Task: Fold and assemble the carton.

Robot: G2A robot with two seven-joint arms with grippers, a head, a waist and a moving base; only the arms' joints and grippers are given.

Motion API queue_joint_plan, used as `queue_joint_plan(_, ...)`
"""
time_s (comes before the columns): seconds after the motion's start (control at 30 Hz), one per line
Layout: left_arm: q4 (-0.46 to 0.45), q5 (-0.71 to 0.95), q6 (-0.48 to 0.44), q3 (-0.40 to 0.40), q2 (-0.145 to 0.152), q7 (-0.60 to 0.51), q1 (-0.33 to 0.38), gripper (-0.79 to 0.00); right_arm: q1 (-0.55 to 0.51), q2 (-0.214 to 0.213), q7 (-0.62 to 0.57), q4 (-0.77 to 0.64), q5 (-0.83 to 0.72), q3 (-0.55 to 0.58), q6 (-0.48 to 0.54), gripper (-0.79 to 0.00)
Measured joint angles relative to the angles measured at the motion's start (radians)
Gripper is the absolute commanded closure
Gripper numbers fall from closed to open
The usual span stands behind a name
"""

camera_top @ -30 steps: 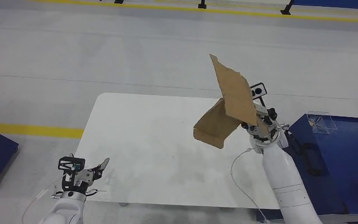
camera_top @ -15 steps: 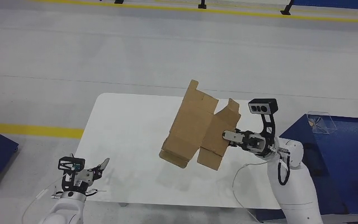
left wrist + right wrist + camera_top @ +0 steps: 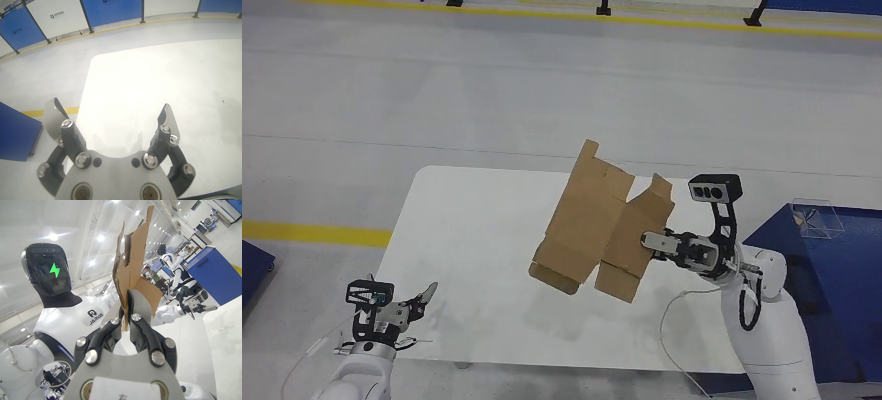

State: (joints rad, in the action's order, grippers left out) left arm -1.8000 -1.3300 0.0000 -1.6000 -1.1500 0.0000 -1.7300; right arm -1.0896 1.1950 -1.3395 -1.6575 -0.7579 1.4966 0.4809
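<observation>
One carton (image 3: 592,230), a brown cardboard blank with notched flaps, hangs tilted in the air over the right half of the white table (image 3: 462,220) in the top view. It touches nothing but the right gripper (image 3: 647,240), which pinches the edge nearest the robot's right side. It looks light but wide, so held by one edge it will likely sag and swing. The board seems stiff across its panels and ready to give at the creases. A firm pinch on a panel close to a crease should steer it better than a hold on a flap tip. The left gripper (image 3: 425,293) sits low by the table's near left corner, well apart from the carton.

From the left wrist, the left gripper (image 3: 110,104) stands spread wide with nothing in it, over the table's (image 3: 151,75) edge.

From the right wrist, the right gripper (image 3: 126,300) is clamped tight on the carton (image 3: 130,262). Both pads (image 3: 140,302) press a doubled layer of board at one edge, and the flaps fan away from the gripper.
</observation>
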Motion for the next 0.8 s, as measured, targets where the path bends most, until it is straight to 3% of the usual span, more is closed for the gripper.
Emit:
queue_joint_plan(0.13,0.0,0.0,0.0,0.0,0.0,0.0,0.0,-0.785,-0.006,-0.015,0.06,-0.101,0.172,0.076,0.06,0.0)
queue_joint_plan(0.37,0.0,0.0,0.0,0.0,0.0,0.0,0.0,-0.785,-0.045,-0.056,0.233,-0.345,0.648,0.259,0.233,0.0)
queue_joint_plan(0.57,0.0,0.0,0.0,0.0,0.0,0.0,0.0,-0.785,-0.098,-0.075,0.386,-0.453,0.85,0.4,0.385,0.0)
queue_joint_plan(0.8,0.0,0.0,0.0,0.0,0.0,0.0,0.0,-0.785,-0.134,-0.071,0.578,-0.575,1.122,0.557,0.465,0.0)
